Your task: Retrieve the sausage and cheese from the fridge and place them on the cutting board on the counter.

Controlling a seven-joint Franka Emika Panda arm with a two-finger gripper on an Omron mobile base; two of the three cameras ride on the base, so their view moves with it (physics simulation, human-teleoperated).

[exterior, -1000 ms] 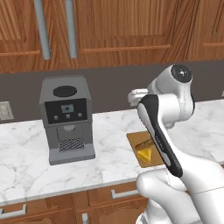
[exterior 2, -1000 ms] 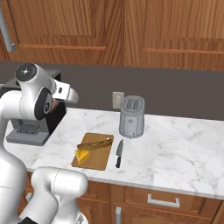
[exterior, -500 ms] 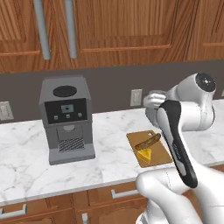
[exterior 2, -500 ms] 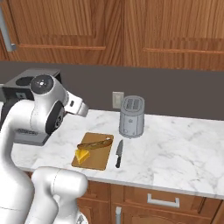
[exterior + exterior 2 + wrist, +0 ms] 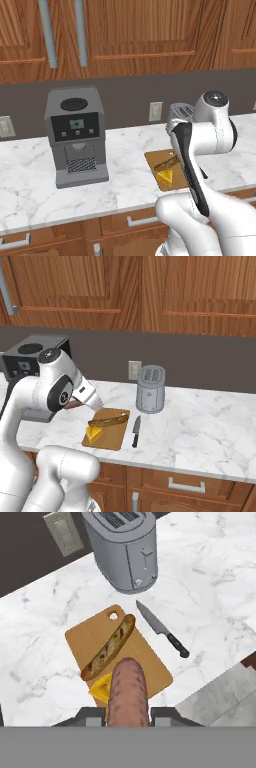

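Observation:
My gripper (image 5: 128,714) is shut on the sausage (image 5: 127,692), a smooth reddish-brown cylinder sticking out between the fingertips. It hangs above the near end of the cutting board (image 5: 85,636), over the yellow cheese wedge (image 5: 101,688) lying there. The same board (image 5: 114,439) with its cheese (image 5: 93,434) lies on the marble counter (image 5: 200,426); from the left base they are the board (image 5: 152,161) and cheese (image 5: 165,176), beside my forearm. The fridge is out of view.
A long golden-brown bread piece (image 5: 109,646) lies diagonally on the board. A black-handled knife (image 5: 162,634) rests just right of it, a grey toaster (image 5: 150,389) behind, a coffee machine (image 5: 75,135) to the left. Wooden cabinets hang above.
The arm has swung to the right and lowered, bringing the hand with the sausage from near the coffee machine to above the board. Board, cheese and bread have not moved.

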